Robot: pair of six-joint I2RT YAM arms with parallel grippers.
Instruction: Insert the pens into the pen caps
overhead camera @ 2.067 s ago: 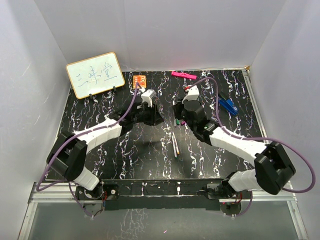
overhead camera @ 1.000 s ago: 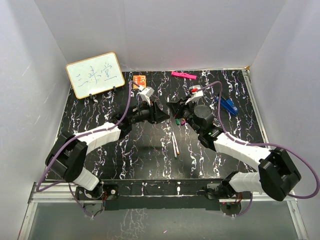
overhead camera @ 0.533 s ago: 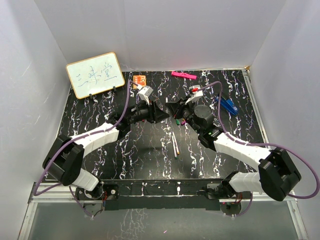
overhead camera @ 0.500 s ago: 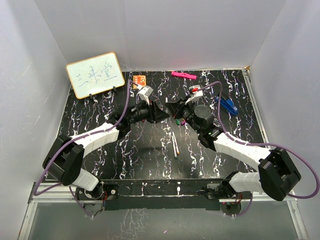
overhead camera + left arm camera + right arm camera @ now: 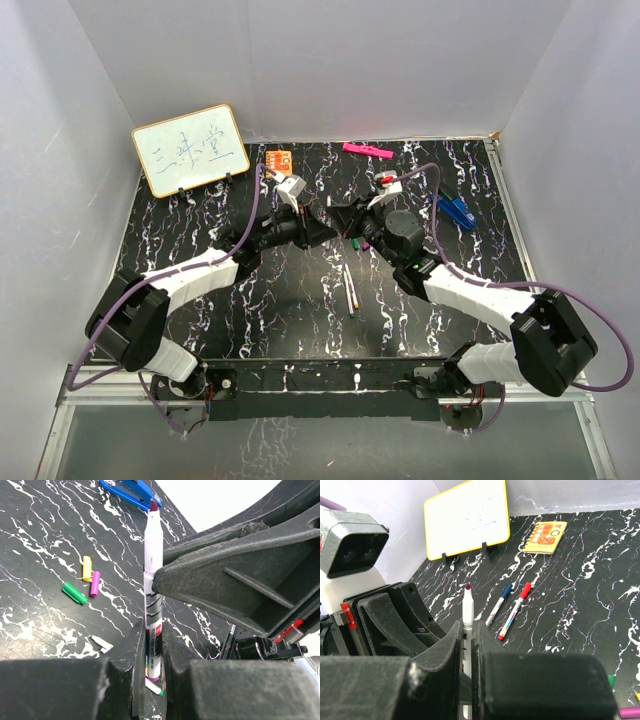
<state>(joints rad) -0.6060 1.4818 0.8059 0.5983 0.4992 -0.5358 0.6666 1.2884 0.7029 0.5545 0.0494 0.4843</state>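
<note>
Fingers of my left gripper [image 5: 153, 641] are pressed together on the lower barrel of a white maroon-tipped pen [image 5: 152, 555]. The pen stands upright, tip up, in the air over the middle of the black marbled table [image 5: 200, 260]. My right gripper [image 5: 468, 630] is clamped on the same pen. In the left wrist view one of its black fingers [image 5: 220, 587] touches the barrel just above my left fingers. So both grippers hold one pen, and neither has any gap to spare.

Under the left fingers a green-tipped pen [image 5: 154, 686] lies flat on the table. The top view shows two bare pens [image 5: 351, 297] there, side by side, just nearer than the grippers.

Beyond the held pen I count three loose caps close together: a green cap [image 5: 74, 592], a purple cap [image 5: 95, 583] and a yellow cap [image 5: 87, 568]. The yellow and purple ones nearly touch.

From the right wrist I see two capped pens lying side by side, a blue-capped pen [image 5: 499, 604] and a red-capped pen [image 5: 514, 611]. That makes five pens in all.

Farther back lie one blue stapler [image 5: 131, 489], one orange card [image 5: 545, 531], one pink bar [image 5: 366, 150] and one whiteboard [image 5: 467, 517] on its stand.
</note>
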